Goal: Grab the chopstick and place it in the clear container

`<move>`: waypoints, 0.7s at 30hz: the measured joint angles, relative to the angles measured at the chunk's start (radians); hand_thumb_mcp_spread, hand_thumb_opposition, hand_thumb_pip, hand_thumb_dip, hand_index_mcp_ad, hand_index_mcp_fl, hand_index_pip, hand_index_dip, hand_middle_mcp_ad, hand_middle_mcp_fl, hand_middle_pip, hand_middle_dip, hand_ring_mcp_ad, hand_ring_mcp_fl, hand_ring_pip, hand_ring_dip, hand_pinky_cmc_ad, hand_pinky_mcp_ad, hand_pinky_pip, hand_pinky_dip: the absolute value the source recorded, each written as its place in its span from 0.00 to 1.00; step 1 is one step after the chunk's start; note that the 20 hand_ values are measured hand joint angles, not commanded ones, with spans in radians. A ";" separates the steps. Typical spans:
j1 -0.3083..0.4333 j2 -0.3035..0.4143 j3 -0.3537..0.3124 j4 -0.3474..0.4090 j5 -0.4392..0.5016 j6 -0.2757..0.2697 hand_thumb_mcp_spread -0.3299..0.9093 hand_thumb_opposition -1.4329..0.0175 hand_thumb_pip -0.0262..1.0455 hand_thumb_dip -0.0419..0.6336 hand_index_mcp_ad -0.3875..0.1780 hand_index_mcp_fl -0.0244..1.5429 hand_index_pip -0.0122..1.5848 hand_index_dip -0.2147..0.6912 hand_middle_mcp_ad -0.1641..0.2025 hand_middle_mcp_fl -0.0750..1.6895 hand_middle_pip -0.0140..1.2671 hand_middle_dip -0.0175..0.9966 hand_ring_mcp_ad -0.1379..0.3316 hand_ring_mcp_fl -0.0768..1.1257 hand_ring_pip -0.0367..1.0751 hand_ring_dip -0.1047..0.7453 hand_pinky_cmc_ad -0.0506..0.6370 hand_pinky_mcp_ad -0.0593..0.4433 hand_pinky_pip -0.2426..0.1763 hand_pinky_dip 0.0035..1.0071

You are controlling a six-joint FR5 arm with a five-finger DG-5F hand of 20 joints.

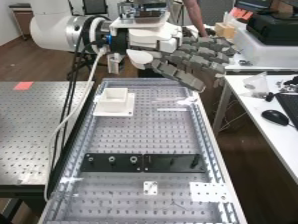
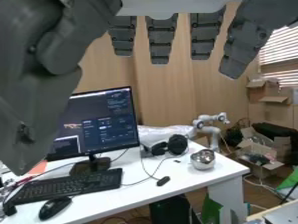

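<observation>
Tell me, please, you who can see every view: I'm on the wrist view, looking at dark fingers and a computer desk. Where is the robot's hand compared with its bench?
Observer: In the high view, the hand is up at the far end of the bench.
Operator: Oh! Is anything standing at that end?
Observer: Yes, a small white square box stands there, toward the view's left.
Operator: And what's around the middle, if I were to swing this thing over it?
Observer: A black panel with knobs or bolts lies across the bench, on the near side of the white box.
</observation>
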 joint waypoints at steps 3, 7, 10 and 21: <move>0.000 0.000 0.000 0.002 -0.003 -0.003 0.35 0.41 0.53 0.08 0.47 0.02 0.04 0.35 0.61 0.04 0.12 0.13 0.75 0.05 0.12 0.16 0.81 0.74 0.28 0.17; 0.003 -0.001 0.001 0.007 -0.001 -0.007 0.35 0.41 0.53 0.08 0.47 0.02 0.04 0.35 0.61 0.04 0.12 0.13 0.75 0.05 0.12 0.16 0.81 0.74 0.28 0.17; 0.004 -0.001 0.002 0.005 -0.001 -0.007 0.35 0.41 0.53 0.08 0.47 0.02 0.04 0.35 0.61 0.04 0.12 0.13 0.75 0.05 0.12 0.16 0.81 0.74 0.28 0.17; 0.007 -0.003 0.003 0.009 0.003 -0.005 0.35 0.41 0.53 0.08 0.47 0.02 0.04 0.35 0.61 0.04 0.12 0.13 0.75 0.05 0.12 0.16 0.81 0.74 0.28 0.17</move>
